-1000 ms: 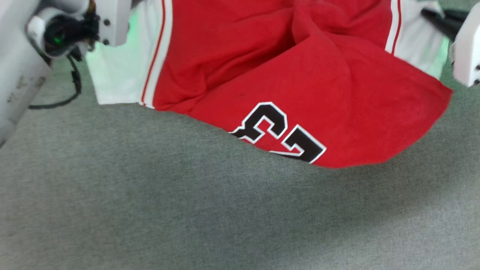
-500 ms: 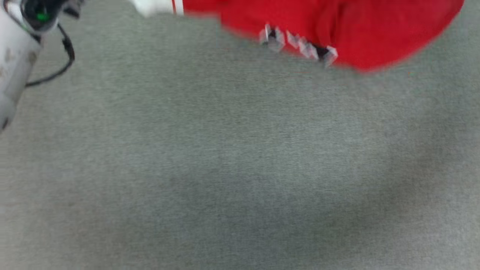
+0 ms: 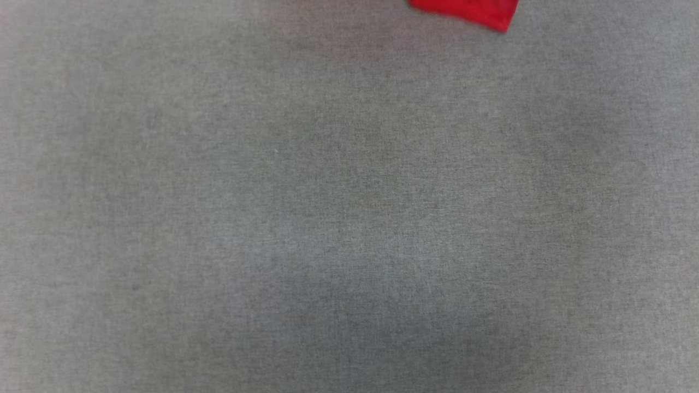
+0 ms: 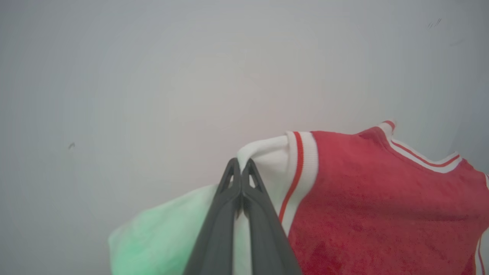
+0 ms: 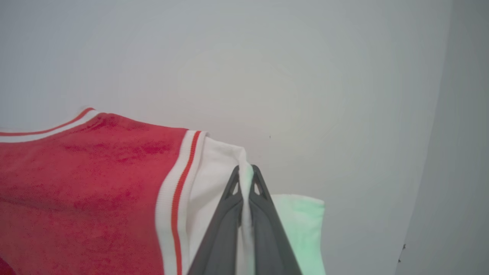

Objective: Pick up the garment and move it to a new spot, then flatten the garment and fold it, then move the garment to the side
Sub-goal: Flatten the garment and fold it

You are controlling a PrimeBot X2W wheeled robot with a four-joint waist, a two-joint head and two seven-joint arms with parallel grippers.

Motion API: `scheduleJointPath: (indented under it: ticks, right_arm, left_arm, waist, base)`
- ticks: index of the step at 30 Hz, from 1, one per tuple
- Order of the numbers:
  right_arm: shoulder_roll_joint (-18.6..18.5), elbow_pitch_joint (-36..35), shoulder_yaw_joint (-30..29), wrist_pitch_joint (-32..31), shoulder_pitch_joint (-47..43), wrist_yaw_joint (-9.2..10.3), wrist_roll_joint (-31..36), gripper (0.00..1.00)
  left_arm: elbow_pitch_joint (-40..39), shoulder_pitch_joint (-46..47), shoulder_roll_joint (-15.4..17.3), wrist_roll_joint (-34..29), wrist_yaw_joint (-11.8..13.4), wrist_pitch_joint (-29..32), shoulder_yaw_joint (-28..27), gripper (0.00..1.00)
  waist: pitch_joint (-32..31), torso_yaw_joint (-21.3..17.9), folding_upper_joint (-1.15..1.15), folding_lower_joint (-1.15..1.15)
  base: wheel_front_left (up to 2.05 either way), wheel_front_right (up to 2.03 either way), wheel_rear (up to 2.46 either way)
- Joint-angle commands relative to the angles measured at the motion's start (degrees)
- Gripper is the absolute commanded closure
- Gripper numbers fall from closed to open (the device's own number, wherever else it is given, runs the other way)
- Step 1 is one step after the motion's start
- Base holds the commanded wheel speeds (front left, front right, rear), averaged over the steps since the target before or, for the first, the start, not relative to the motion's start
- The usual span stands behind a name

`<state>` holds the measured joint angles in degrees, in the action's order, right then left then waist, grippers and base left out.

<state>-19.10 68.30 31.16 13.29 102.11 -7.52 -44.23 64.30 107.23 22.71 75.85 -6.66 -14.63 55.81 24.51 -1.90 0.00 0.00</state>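
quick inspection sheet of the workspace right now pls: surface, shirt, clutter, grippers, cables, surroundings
surface: grey woven cloth, flat
job's things: garment, red with white sleeves and striped trim, held up by both sleeves; a red corner shows at the head view's top edge
clutter: nothing seen
grippers: left gripper shut on one white sleeve; right gripper shut on the other sleeve
cables: nothing seen
surroundings: plain pale wall behind the garment
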Motion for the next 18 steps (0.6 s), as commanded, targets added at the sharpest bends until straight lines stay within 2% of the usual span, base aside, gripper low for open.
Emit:
scheduleJointPath:
  ticks: [1, 5, 7, 14, 18]
  right_arm:
    - [0.0, 0.2, 0.7, 0.3, -1.6, 0.06, 0.7, 1.00]
    - [-0.5, -3.6, 4.3, -0.6, -8.0, 0.06, -0.3, 1.00]
    - [-1.6, -7.4, 6.8, -1.9, -12.4, 0.06, -1.3, 1.00]
    - [-9.1, -24.2, 13.7, -8.1, -30.4, 0.06, -9.4, 1.00]
    - [-14.4, -32.8, 14.4, -10.6, -40.3, 0.06, -13.9, 1.00]
  left_arm:
    - [0.7, -2.8, -0.1, -0.1, -0.4, 0.1, 0.6, 1.00]
    - [-1.9, -9.2, 0.4, 1.6, -0.8, 1.7, 1.5, 1.00]
    - [-5.4, -14.1, 2.4, 1.8, -0.8, 1.7, 2.8, 1.00]
    - [-19.4, -31.9, 9.9, 8.6, -0.8, 0.4, 2.1, 1.00]
    - [-30.3, -43.6, 13.6, 11.2, -0.8, -0.1, 2.4, 1.00]
  waist:
    - [-0.4, 0.2, 0.00, 0.00]
    - [-1.6, 0.6, 0.00, 0.00]
    - [-2.0, 0.5, 0.00, 0.00]
    - [-4.0, 0.4, 0.00, 0.00]
    - [-5.8, 0.7, 0.00, 0.00]
  base:
    - [0.00, 0.00, 0.00]
    - [0.00, 0.00, 0.00]
    - [0.00, 0.00, 0.00]
    - [0.00, 0.00, 0.00]
    - [0.00, 0.00, 0.00]
